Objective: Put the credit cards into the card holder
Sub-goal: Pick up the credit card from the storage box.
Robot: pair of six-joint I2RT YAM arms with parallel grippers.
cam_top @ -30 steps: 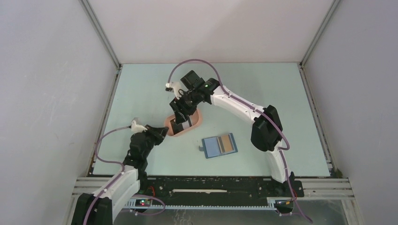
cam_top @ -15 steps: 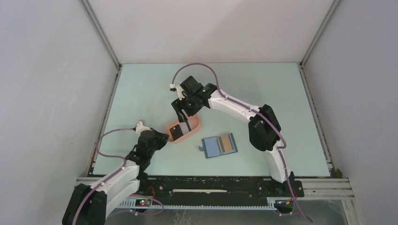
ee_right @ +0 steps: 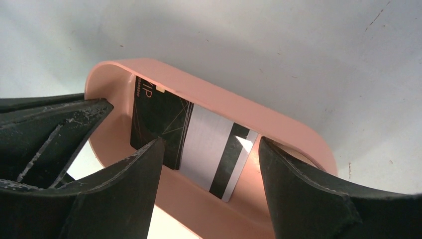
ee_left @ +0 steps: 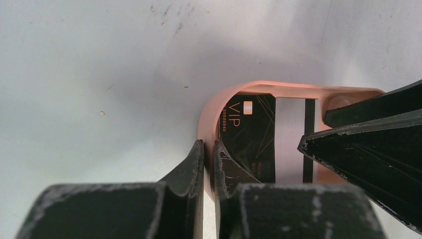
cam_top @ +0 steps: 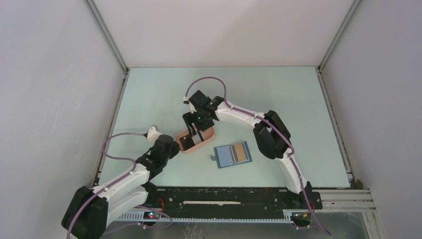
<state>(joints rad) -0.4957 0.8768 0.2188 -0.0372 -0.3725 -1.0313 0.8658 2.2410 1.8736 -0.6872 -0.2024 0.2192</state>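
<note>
Two credit cards lie overlapped in the pink oval tray (cam_top: 205,136): a black VIP card (ee_right: 158,115) and a white card with a black stripe (ee_right: 215,148). Both also show in the left wrist view, the black card (ee_left: 249,130) and the white card (ee_left: 290,142). My right gripper (ee_right: 210,143) is open, its fingers straddling the cards just above the tray floor. My left gripper (ee_left: 209,155) is shut on the tray's left rim (ee_left: 208,115). The blue card holder (cam_top: 233,155) lies open on the table with a tan-orange card (cam_top: 240,152) on it.
The tray's rim (ee_right: 224,97) surrounds the cards closely. My right gripper's fingers (ee_left: 363,144) fill the tray's right half in the left wrist view. Grey walls enclose the pale table (cam_top: 278,94) on three sides.
My left arm has moved lower and slightly toward me along the tray's left end. My right gripper has swung nearer and lower over the tray, which has shifted slightly toward me.
</note>
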